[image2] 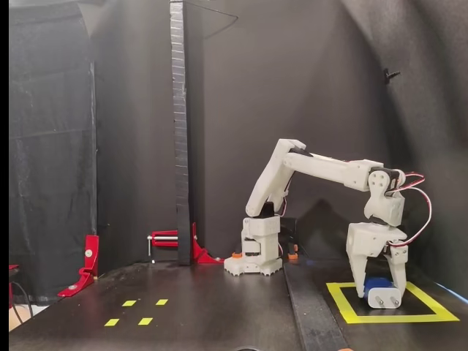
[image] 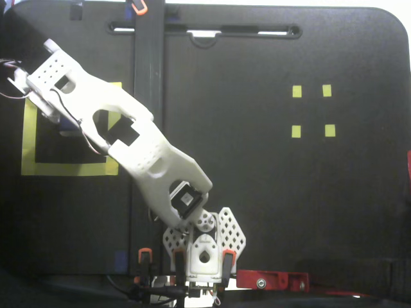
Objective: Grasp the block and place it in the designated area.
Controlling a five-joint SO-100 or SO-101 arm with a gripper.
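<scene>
Your gripper sits low inside the designated area, fingers half open around the block, which looks at or just off the black counter within the yellow frame. In the top-down fixed view the arm hides part of the block, but the frame confirms the spot. Judging by size, the block should be light, rigid and smooth-sided; grip it across the flat flanks, clear of the prong end.
</scene>
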